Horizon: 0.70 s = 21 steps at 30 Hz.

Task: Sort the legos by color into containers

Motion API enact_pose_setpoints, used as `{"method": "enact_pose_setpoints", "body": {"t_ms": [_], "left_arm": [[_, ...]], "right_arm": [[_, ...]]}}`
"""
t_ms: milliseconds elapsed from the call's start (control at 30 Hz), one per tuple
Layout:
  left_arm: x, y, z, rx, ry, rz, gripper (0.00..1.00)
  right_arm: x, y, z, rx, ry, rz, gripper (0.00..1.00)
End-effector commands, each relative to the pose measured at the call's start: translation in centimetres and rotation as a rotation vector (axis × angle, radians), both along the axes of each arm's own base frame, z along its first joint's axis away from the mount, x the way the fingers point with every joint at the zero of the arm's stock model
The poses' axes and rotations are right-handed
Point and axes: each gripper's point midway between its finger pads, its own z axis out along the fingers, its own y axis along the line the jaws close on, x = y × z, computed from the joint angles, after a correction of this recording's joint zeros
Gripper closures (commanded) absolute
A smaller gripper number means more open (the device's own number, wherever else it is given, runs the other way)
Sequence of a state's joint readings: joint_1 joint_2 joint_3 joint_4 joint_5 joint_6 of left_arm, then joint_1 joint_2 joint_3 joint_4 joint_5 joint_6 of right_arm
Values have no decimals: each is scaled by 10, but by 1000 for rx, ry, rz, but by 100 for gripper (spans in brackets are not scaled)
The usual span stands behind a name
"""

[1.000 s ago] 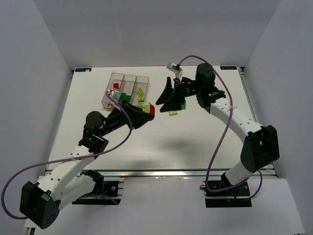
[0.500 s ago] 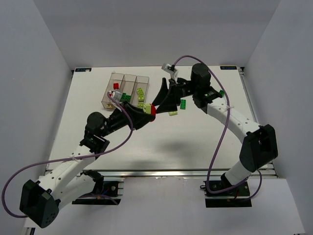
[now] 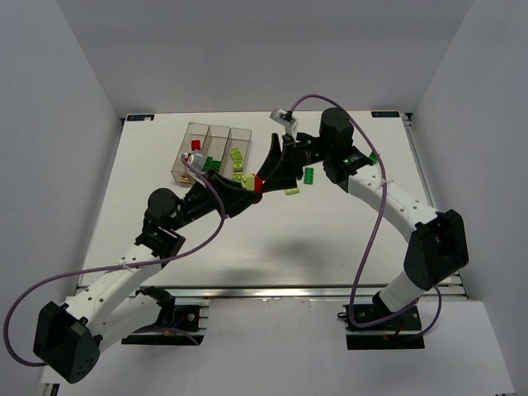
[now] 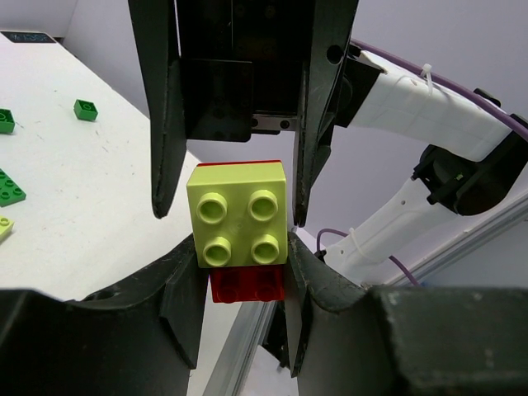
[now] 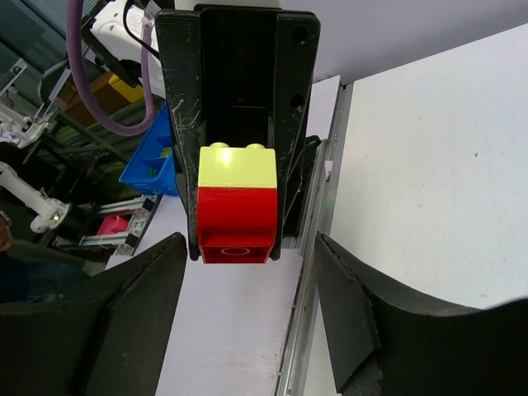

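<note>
The table [image 3: 330, 239] has most of its bare room toward 6 o'clock in the overhead view. The containers [image 3: 219, 129] sit at 11 o'clock, their near corner just beside the meeting grippers (the tight side).

The left gripper [image 3: 252, 188] is clamped on a stuck pair held off the table at 4 o'clock of the bins: a yellow-green brick [image 4: 239, 214] pressed onto a red brick [image 4: 246, 286]. The right gripper [image 3: 268, 172] stands spread, one finger on either side of the red brick, with gaps showing.

The step in hand looks like splitting the pair. The right fingers should close on the red brick alone, square to its sides and clear of the yellow-green. Peeling with a tilt toward 6 o'clock should work better than a straight tug. Loose legos [image 3: 309, 175] lie at 3 o'clock, so the right arm should pass above them.
</note>
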<state>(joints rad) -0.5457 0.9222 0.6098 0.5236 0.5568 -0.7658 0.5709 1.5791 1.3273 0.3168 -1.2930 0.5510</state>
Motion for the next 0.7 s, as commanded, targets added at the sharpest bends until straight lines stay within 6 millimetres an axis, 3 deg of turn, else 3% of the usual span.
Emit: {"method": "enact_pose_setpoints", "body": {"t_ms": [0, 333, 633, 667], "left_arm": [[2, 0, -2, 8, -14, 14, 100], [5, 0, -8, 24, -3, 22, 100], [8, -1, -10, 35, 4, 28, 100], [10, 0, -11, 38, 10, 42, 93]], "right_arm": [[-6, 1, 20, 42, -61, 18, 33], [-1, 6, 21, 37, -44, -4, 42], [0, 6, 19, 36, -38, -6, 85], [-1, 7, 18, 35, -37, -6, 91]]}}
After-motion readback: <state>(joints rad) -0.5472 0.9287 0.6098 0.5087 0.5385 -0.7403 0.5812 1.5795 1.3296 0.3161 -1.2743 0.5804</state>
